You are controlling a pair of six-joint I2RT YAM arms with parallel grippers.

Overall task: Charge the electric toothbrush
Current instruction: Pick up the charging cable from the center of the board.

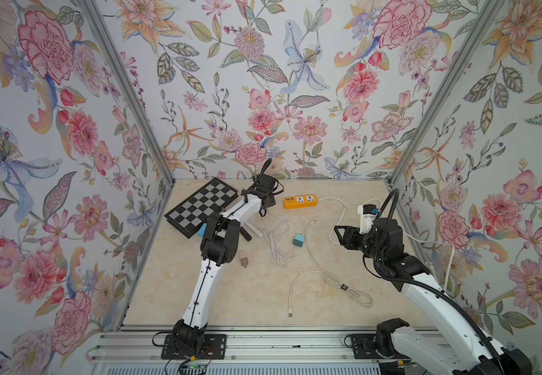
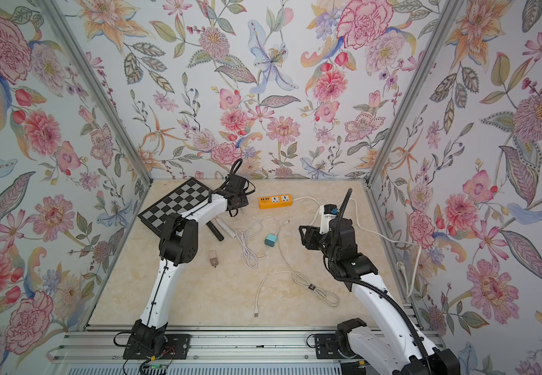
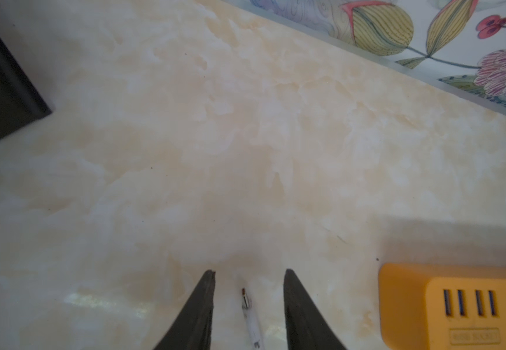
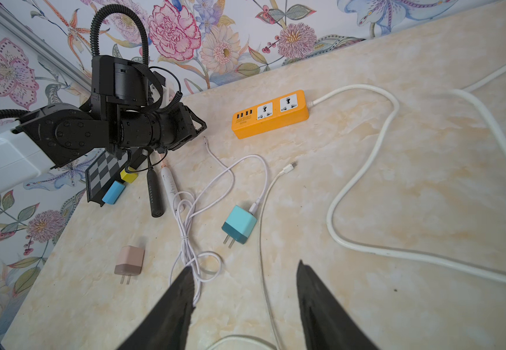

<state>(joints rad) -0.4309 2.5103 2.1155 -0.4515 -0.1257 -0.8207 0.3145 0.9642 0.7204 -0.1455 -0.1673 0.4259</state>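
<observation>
Inside the left claw [image 3: 248, 274] lies a cable plug [image 3: 246, 298], seemingly untouched.

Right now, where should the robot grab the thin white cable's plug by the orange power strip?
Pinch the plug's white sleeve, just behind its metal tip. It lies flat on the table, so come straight down from above, a finger on each long side. The left gripper hangs over it that way, jaws open, the sleeve between them.

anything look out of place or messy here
The chessboard in the far corner looks unrelated to charging. The white cables sprawl in loose tangles, and the teal charger lies unplugged, away from the orange power strip.
</observation>
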